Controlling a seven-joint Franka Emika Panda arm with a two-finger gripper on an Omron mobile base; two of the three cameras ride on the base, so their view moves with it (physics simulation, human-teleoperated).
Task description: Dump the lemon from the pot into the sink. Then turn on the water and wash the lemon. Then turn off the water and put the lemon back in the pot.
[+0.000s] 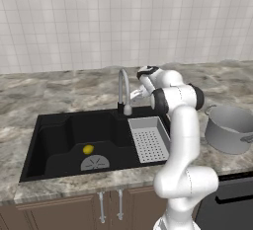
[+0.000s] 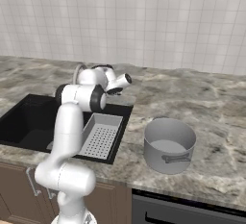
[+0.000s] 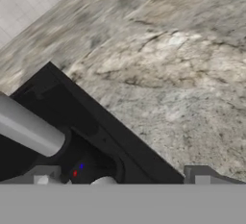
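**Yellow lemon waits in the basin as the arm reaches for the tap**

Yellow and oval, the small lemon (image 1: 88,149) lies on the floor of the black rectangular sink (image 1: 52,125), lower left of the left base view, just above the round grey drain (image 1: 95,163). The two-finger gripper (image 1: 134,94), jaws spread wide and empty, hangs beside the slim silver gooseneck tap (image 1: 123,91) at centre frame, apparently placed to start the water. The wide grey metal pot (image 2: 169,145) stands upright on the marble counter (image 2: 211,107), right of the sink.

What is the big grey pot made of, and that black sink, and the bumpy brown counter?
The wide grey pot looks like brushed metal: even grey with a soft sheen. The black rectangular sink seems matte, maybe stone composite or coated metal; it shows no shine. The mottled grey-brown counter looks like polished stone, judging by its veined pattern.
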